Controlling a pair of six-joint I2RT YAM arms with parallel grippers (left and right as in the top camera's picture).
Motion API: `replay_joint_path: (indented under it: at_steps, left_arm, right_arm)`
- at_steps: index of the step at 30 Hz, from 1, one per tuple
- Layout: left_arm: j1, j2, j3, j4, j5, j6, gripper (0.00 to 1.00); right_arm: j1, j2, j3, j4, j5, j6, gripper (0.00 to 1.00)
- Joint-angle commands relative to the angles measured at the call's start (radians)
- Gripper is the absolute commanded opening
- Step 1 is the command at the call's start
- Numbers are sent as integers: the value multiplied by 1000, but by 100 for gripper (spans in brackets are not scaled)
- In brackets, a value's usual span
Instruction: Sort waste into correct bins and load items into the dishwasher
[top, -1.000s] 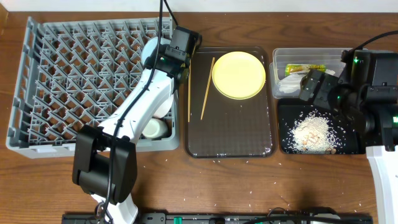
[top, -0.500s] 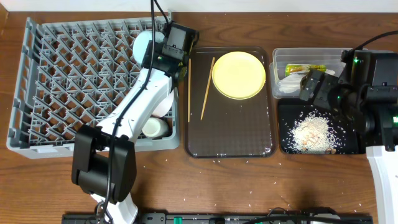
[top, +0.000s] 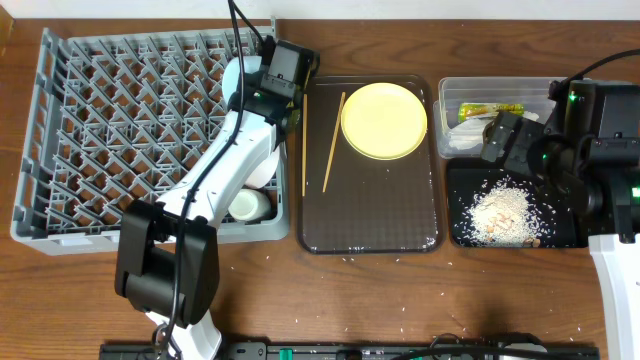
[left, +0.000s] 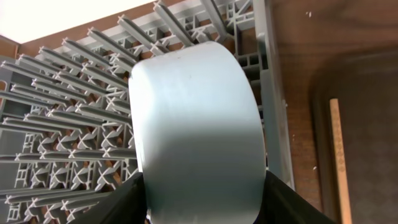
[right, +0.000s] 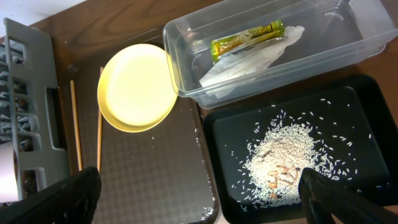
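My left gripper (top: 250, 84) is shut on the light blue bowl (top: 231, 74), holding it on edge over the back right corner of the grey dish rack (top: 110, 130). In the left wrist view the bowl (left: 193, 124) fills the space between my fingers (left: 199, 211). A small white cup (top: 248, 206) lies in the rack, and a white bowl (top: 266, 172) shows partly under my arm. The yellow plate (top: 384, 120) and two chopsticks (top: 332, 140) lie on the brown tray (top: 370, 215). My right gripper (top: 497, 140) is open and empty above the black tray (top: 565, 230) of rice scraps (top: 500, 212).
The clear tub (top: 545, 88) holds the yellow-green wrapper (top: 490, 110) and the white napkin (top: 462, 135). Loose rice grains are scattered on the black tray. The right wrist view shows the plate (right: 137, 87), the tub (right: 348, 37) and the rice (right: 286, 162).
My left gripper has shifted slightly toward the rack's back edge with the light blue bowl and turned it more on edge. The right arm has not moved.
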Motion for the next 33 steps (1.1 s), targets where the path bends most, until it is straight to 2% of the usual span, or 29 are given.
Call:
replay_joint_path:
  at_steps: [1,2,3,4,6,15,17,22,24,28,33]
  left_arm:
    - [27,12,-27,-6,-5,-17,58]
    - [36,12,-29,-6,-5,-17,62]
    - [43,12,-29,-6,-5,-17,70]
    - [47,11,-29,-2,-6,-16,84]
    - [43,11,-29,6,-5,-17,92]
    - [-50,-14,-27,-4,-5,-18,91]
    - [-74,-16,-27,-30,-3,-71,91]
    - [-92,-15,-27,-82,183,-222,80]
    - [-91,-13,-29,-87,201,-280,80]
    - [-91,10,-29,-84,201,-330,80]
    - [-90,50,-29,-79,200,-332,80]
  right_arm:
    - [-10,-2,0,0,6,9,99]
    - [-10,-2,0,0,6,9,99]
    - [-10,-2,0,0,6,9,99]
    - [-10,-2,0,0,6,9,99]
    - [-10,-2,0,0,6,9,99]
    - [-10,-2,0,0,6,9,99]
    - [-10,-2,0,0,6,9,99]
    - [-10,-2,0,0,6,9,99]
    - [-10,-2,0,0,6,9,99]
    - [-10,-2,0,0,6,9,99]
    - [-10,-2,0,0,6,9,99]
